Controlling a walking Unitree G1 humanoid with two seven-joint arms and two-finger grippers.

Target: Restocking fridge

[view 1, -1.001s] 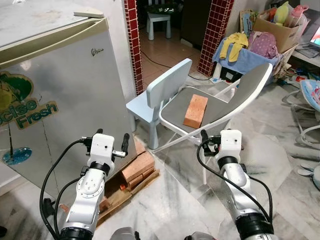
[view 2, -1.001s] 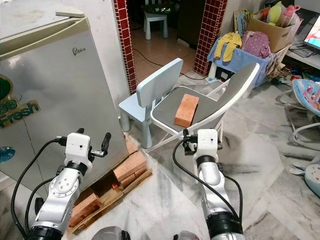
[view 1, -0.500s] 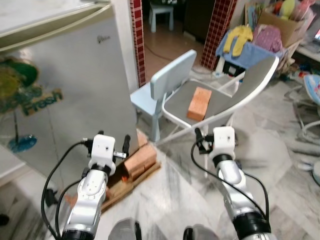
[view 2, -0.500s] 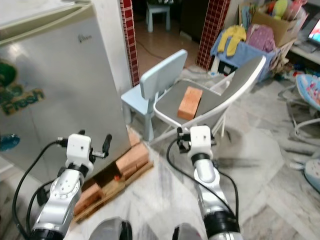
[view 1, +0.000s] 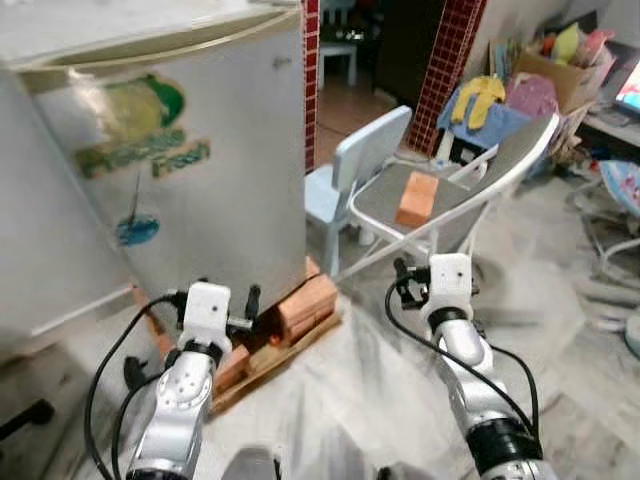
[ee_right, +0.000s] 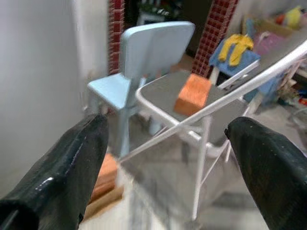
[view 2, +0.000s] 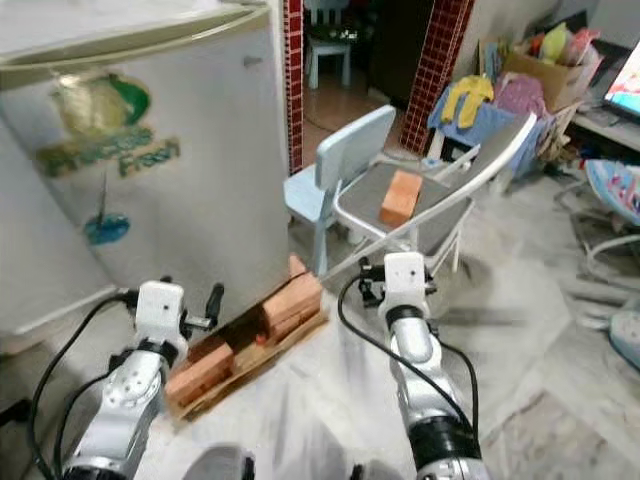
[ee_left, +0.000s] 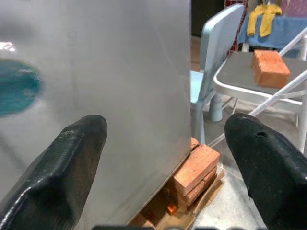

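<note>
The fridge (view 1: 190,160) stands shut at the left, raised on bricks (view 1: 305,305). Both tools — left (ee_left: 163,158) and right (ee_right: 168,158) — are spread wide and empty, held before it.

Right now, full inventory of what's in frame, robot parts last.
fridge: 1, silver with a green and blue "Fresh" sticker, door shut, ahead on the robot's left
bricks: a stack, orange, on a wooden board under the fridge's front corner
folding chair: 1, white frame with grey seat, ahead on the right
brick: 1, orange, lying on the folding chair's seat
small chair: 1, pale blue, between fridge and folding chair
cardboard box: 1, brown, filled with items, far right
yellow cloth: 1, draped over blue fabric beyond the chairs
left gripper: black fingers open, facing the fridge
right gripper: black fingers open, facing the chairs
</note>
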